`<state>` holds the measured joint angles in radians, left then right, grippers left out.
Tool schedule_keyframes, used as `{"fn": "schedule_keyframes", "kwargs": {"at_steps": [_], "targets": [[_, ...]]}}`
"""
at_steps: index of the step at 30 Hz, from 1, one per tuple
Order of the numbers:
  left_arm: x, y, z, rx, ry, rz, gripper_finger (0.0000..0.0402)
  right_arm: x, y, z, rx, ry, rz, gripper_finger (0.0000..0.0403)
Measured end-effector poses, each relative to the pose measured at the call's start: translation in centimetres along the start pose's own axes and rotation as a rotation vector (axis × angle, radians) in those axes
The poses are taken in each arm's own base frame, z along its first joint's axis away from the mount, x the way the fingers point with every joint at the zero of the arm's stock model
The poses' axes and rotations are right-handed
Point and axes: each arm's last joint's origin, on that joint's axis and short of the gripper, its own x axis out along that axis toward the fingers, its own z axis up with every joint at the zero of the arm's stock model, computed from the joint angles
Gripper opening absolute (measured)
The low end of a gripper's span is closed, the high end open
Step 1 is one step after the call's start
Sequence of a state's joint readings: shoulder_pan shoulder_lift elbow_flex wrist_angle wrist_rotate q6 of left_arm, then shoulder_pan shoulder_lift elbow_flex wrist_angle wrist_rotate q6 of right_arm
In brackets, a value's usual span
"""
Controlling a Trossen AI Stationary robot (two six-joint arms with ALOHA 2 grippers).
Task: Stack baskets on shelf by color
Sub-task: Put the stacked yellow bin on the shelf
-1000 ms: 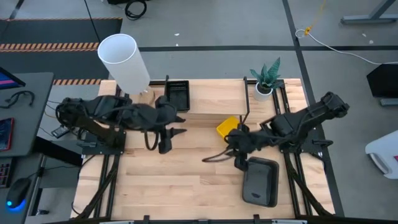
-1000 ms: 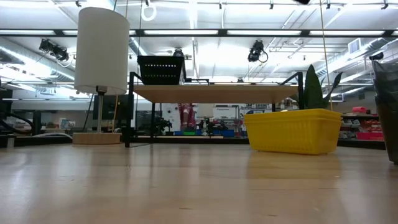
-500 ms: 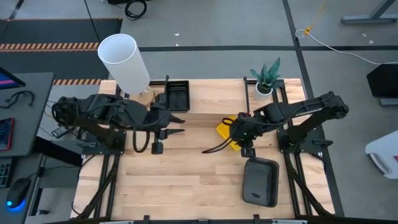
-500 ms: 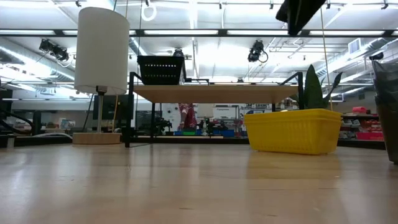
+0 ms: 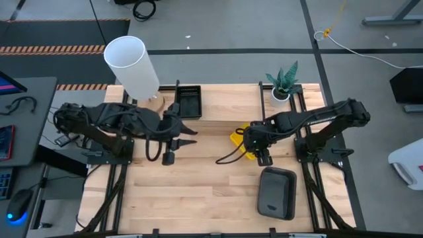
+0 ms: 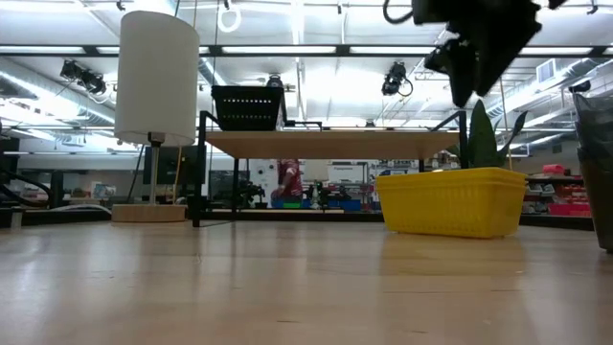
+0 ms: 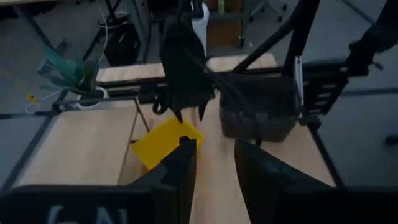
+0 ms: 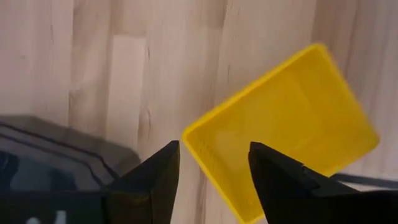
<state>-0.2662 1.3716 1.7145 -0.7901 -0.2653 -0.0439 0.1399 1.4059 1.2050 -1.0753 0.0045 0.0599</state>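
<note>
The right gripper (image 8: 211,180) is held above the yellow basket (image 5: 239,139), with its fingers spread and nothing between them. The basket rests on the table (image 5: 198,192), turned askew, just in front of the shelf (image 5: 225,106). For a good grasp, one finger should be lowered inside the near wall and the other outside it, so that the thin rim is pinched. Because the basket is turned, the wrist should first be squared to that wall. The lift must then clear the shelf top.

The left gripper (image 7: 214,165) is held over the table near the shelf's left end, with its fingers a little apart and empty.

One black basket (image 5: 188,101) already stands on the shelf, at its left end. The grey basket (image 5: 276,192) waits on the table near the front edge.

The right wrist view shows the spread fingers and the basket's corner below them, which is hidden under the arm in the high view. The low view shows that the basket stands flat on the table and that the gripper is well above its rim. The high and low views both show all three baskets together.
</note>
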Motion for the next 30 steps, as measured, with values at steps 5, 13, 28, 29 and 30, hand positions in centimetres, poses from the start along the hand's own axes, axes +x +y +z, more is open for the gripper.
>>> {"fn": "schedule_keyframes", "kwargs": {"at_steps": [5, 13, 28, 29, 30], "targets": [[0.2, 0.2, -1.4, -0.059, -0.03, 0.007, 0.0116, 0.9, -0.4, -0.6, 0.001, 0.043, 0.021, 0.0199], [-0.9, 0.6, -3.0, -0.1, -0.113, 0.002, 0.0116, 1.9, -0.7, -0.5, -0.017, 0.087, 0.024, 0.0198], [-6.0, 2.2, -4.5, -0.216, -0.396, -0.002, 0.0116, 6.6, -0.1, 0.3, -0.232, 0.275, 0.058, 0.0198], [-6.4, 2.3, -4.5, -0.221, -0.412, -0.003, 0.0116, 6.7, -0.1, 0.3, -0.248, 0.282, 0.06, 0.0198], [-6.7, 2.4, -4.7, -0.224, -0.424, -0.006, 0.0117, 6.8, 0.0, 0.2, -0.263, 0.292, 0.063, 0.0198]]}}
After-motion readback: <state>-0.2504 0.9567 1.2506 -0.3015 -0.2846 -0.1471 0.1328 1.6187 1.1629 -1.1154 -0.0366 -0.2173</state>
